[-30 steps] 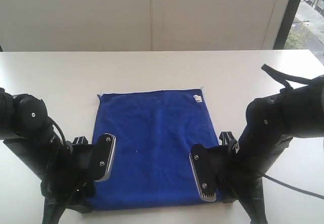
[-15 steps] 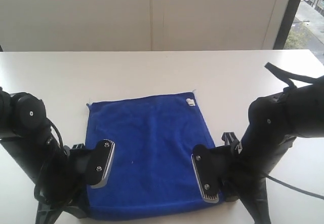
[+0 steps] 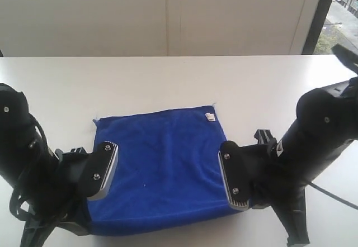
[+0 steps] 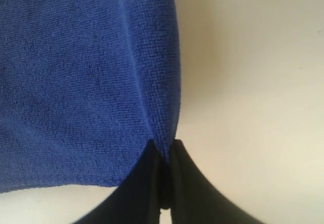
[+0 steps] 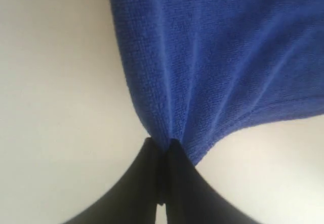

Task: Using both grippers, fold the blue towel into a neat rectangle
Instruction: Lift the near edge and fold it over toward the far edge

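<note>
The blue towel (image 3: pixel 162 166) lies on the white table (image 3: pixel 168 79), its near edge lifted, with a small white tag (image 3: pixel 210 117) at its far right corner. My left gripper (image 3: pixel 84 216) is at the towel's near left corner, largely hidden under its own black arm. In the left wrist view the gripper (image 4: pixel 163 150) is shut on the towel (image 4: pixel 76 82) at its side edge, close to the hemmed corner. My right gripper (image 3: pixel 253 201) sits at the near right corner. The right wrist view shows that gripper (image 5: pixel 163 145) pinching the towel (image 5: pixel 217 57), which puckers into folds there.
Bare white tabletop surrounds the towel on the far side (image 3: pixel 168 79) and both sides. A pale wall (image 3: pixel 168 12) rises behind the table. A dark window frame (image 3: pixel 316 12) stands at the far right. Both bulky black arms fill the near corners of the exterior view.
Both grippers have risen, lifting the towel's near edge with them. Its far edge has slid nearer, and the arms have spread slightly outward.
</note>
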